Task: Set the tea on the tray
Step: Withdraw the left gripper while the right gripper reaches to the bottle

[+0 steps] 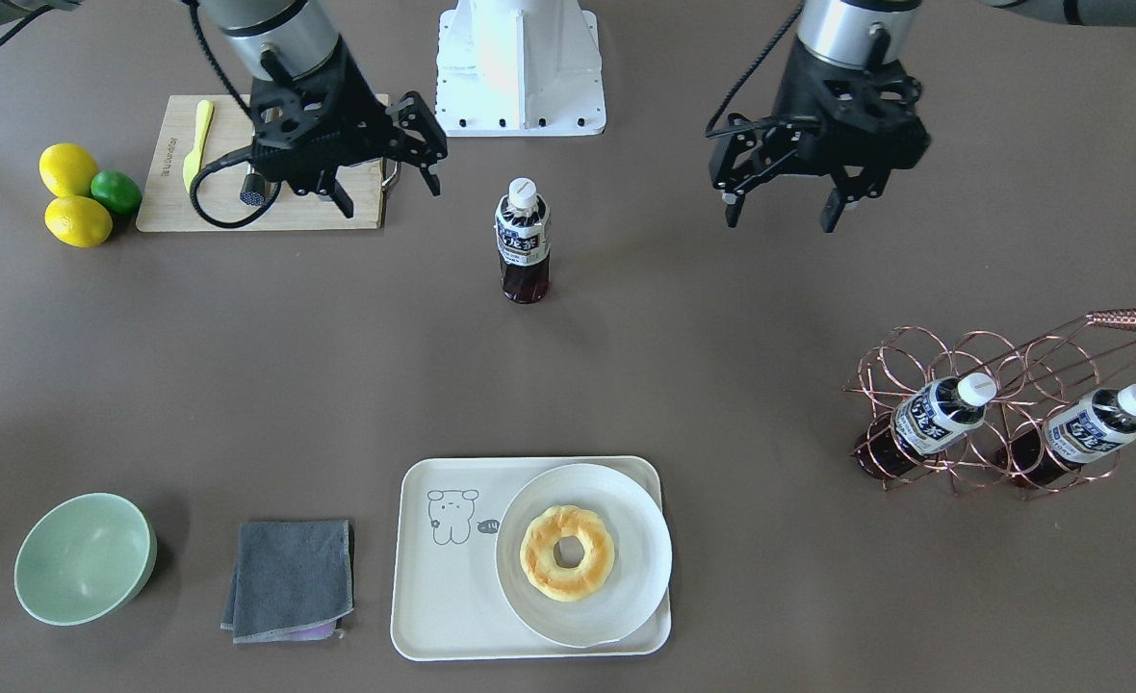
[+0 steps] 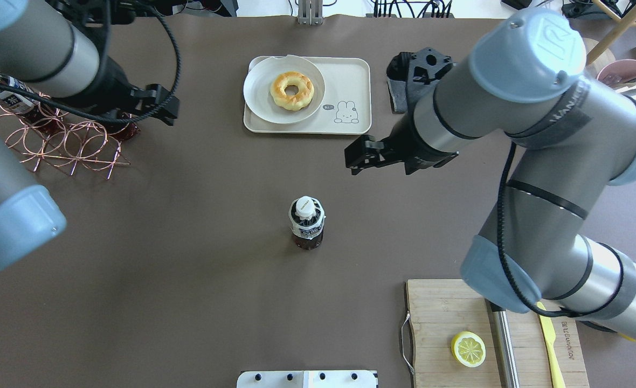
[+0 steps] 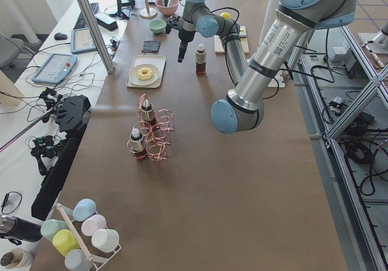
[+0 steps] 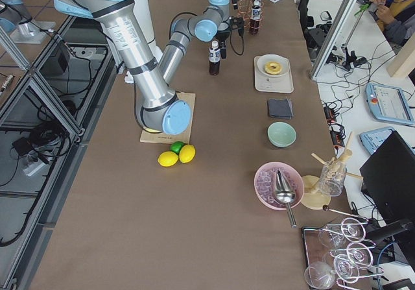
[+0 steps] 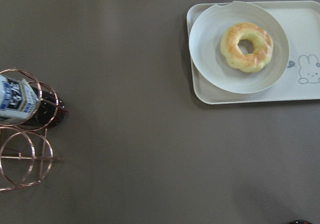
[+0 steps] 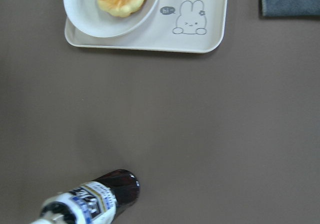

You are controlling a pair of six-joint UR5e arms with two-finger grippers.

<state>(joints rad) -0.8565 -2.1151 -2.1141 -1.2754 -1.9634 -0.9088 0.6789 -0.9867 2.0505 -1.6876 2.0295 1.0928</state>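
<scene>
At upper centre of the front-facing view, a tea bottle [image 1: 522, 241] upright on the bare brown desk [image 1: 241, 385], white cap on, dark tea visible below the white-and-navy label. Touched by nothing. Well apart from the cream tray [image 1: 443, 597] at bottom centre.

On the right part of the tray, a round white plate [image 1: 637, 577] carrying a glazed ring doughnut [image 1: 566, 553], with the plate's edge reaching the tray's rim. On the left part, bare surface with a small line drawing of an animal.

To the upper left of the bottle, the right gripper [image 1: 390, 195], raised off the desk, jaws spread apart with nothing between them. To the upper right, the left gripper [image 1: 780, 219], likewise spread wide and holding nothing. Neither in contact with the bottle.

At the right edge, a copper wire rack [image 1: 1011, 452] holding two racked bottles [image 1: 934, 419] of the same kind, tilted in its rings.

At upper left, a wooden cutting board [image 1: 159, 207] with a yellow knife [image 1: 197, 140] on it, partly hidden behind the right gripper in this view. Just left of the board, two lemons [image 1: 67, 168] and a lime [image 1: 116, 192], bunched together.

At bottom left, a pale green bowl [image 1: 85, 558]. Between bowl and tray, a folded grey cloth [image 1: 289, 577].

In the overhead view, a halved lemon [image 2: 468, 348] cut side up on the board, lower right.
</scene>
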